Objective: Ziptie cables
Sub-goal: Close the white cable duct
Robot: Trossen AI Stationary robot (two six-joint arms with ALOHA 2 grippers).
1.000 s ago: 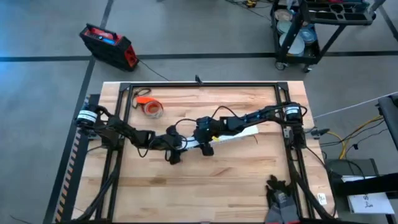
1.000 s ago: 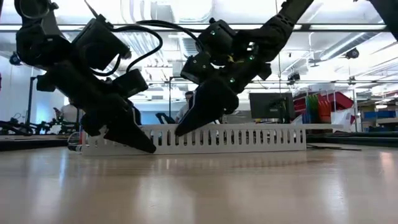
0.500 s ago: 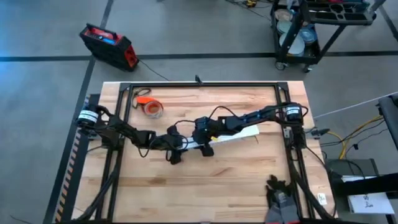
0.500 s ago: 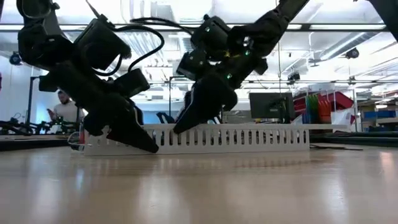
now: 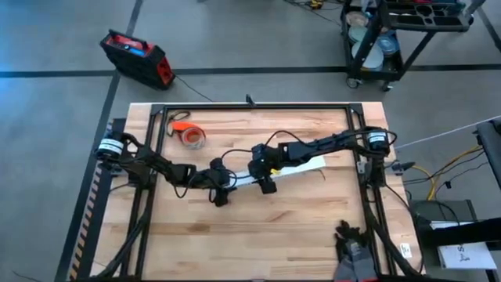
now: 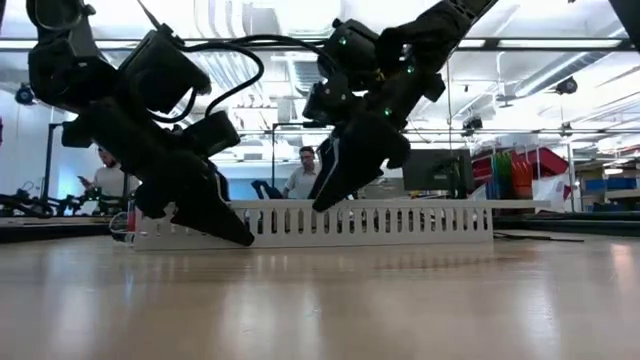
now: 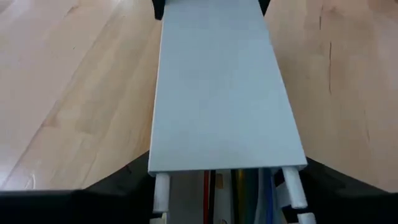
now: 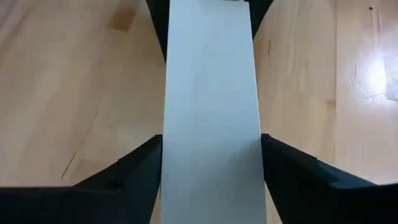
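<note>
A long white slotted channel [image 5: 305, 166] with a flat lid lies slantwise across the middle of the table. The cables [image 7: 239, 186] show as red, yellow, green and blue wires inside its open left end, under the lid. The ziptie is out of view. My left gripper [image 5: 219, 196] straddles the channel's left end, tips down at the table [image 6: 240, 235]. My right gripper [image 5: 267, 186] hangs over the channel's middle [image 6: 325, 205], open, with one finger at each side of the lid [image 8: 211, 93]. I cannot tell whether the right gripper touches the lid. My left gripper has the channel's left end between its two fingers, one at each long side [image 7: 155, 180]. The fingers slant down from the table's left and lie along the channel. The channel rests flat on the table.
An orange tape roll [image 5: 190, 137] lies at the far left of the table. Black frame rails [image 5: 258, 106] run along the table's edges. A dark object [image 5: 352, 249] sits at the near right corner. People [image 6: 303, 172] stand in the room behind the table.
My right gripper has risen a little and gone along the channel toward the table's right edge, tipping steeper. The channel and my left gripper have stayed where they were.
</note>
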